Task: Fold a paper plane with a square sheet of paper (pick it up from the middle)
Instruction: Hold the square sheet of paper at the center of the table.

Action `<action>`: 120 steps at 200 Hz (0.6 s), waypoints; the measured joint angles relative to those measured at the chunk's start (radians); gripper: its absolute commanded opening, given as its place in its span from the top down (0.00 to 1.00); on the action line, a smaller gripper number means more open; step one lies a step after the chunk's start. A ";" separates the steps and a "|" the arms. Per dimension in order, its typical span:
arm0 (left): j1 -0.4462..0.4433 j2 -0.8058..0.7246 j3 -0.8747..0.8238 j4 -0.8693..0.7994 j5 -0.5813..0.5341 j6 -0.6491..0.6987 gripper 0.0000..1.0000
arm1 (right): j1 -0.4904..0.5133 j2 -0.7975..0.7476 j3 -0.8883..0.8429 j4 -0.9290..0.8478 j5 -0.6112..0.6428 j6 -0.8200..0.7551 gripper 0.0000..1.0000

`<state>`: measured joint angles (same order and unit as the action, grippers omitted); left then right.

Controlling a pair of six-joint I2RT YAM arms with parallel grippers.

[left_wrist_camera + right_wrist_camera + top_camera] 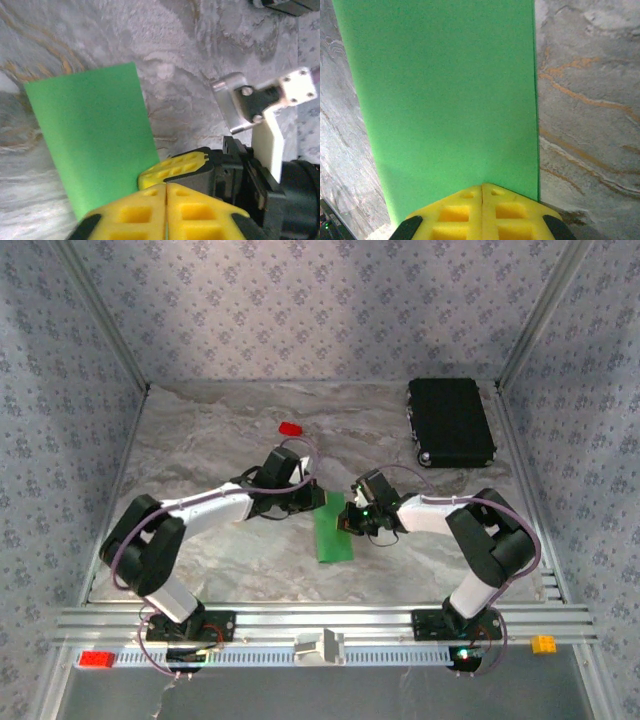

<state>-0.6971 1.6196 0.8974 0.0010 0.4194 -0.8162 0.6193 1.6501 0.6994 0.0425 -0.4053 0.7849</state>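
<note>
The square sheet of paper, bright green, lies flat mid-table as a narrow upright rectangle; a doubled edge runs down its right side in the right wrist view. My left gripper is shut at the sheet's far left edge. In the left wrist view its tips hover by the paper's near corner, beside a yellow finger of the other gripper. My right gripper is shut, its tips down on the paper's face, not pinching it. The paper plane is not yet made.
A black rectangular case lies at the far right. A small red block sits behind the left arm. Patterned walls close in the marble table on three sides. A metal rail runs along the near edge.
</note>
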 measured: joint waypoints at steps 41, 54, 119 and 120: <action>0.004 0.092 -0.027 0.092 0.105 -0.035 1.00 | 0.000 0.000 0.000 0.000 0.000 0.003 0.96; 0.006 0.111 -0.030 0.109 0.123 -0.040 1.00 | 0.000 0.000 0.000 0.000 0.000 0.004 0.96; 0.017 0.140 -0.085 0.139 0.134 -0.036 1.00 | 0.000 0.000 0.000 0.000 0.000 0.010 0.96; 0.017 0.141 -0.086 0.139 0.134 -0.035 1.00 | 0.000 0.000 0.000 0.000 0.000 0.010 0.96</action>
<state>-0.6804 1.7603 0.8112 0.1398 0.5533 -0.8513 0.6193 1.6501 0.6994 0.0425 -0.4049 0.7952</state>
